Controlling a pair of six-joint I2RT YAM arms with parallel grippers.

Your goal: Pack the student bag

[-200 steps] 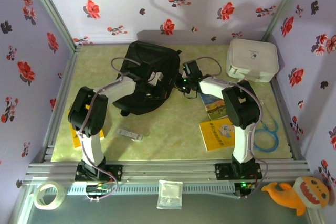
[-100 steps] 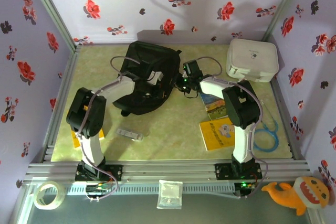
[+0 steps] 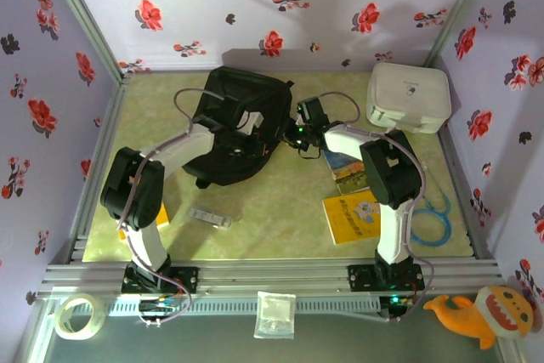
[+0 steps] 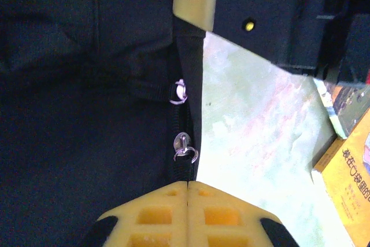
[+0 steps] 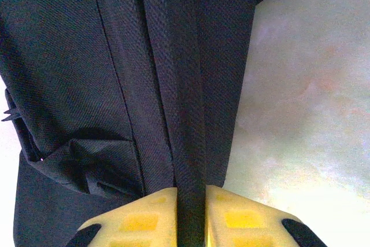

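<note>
1. Gripping a black fabric band of the student bag (image 5: 115, 56), the right gripper (image 5: 191, 192) has its yellow pads (image 5: 139, 221) pressed against either side of that band.
2. Left gripper (image 4: 188, 186): clenched, its two yellow pads meeting along a thin seam. The bag's zip line runs straight up to the pad tips. Whether any cloth is nipped between them cannot be told.
3. A metal zip pull (image 4: 184, 146) lies on the zip line just beyond the left pads. A second zip pull (image 4: 181, 92) lies a little farther along the same line.
4. Beside the zip line is a strip of bare table (image 4: 248, 114). At the top of the left wrist view, the right gripper's black body and one yellow finger sit at the bag's edge.
5. From above, the student bag lies at the far middle of the table. The left arm reaches over its middle and the right arm reaches to its right edge.
6. White hard case (image 3: 408, 95): far right corner, apart from the bag.
7. Yellow book (image 3: 353, 217): beside the right arm, with a second book (image 3: 347, 167) just beyond it.
8. Clear packet (image 3: 210, 217): on the table, nearer than the bag.
</note>
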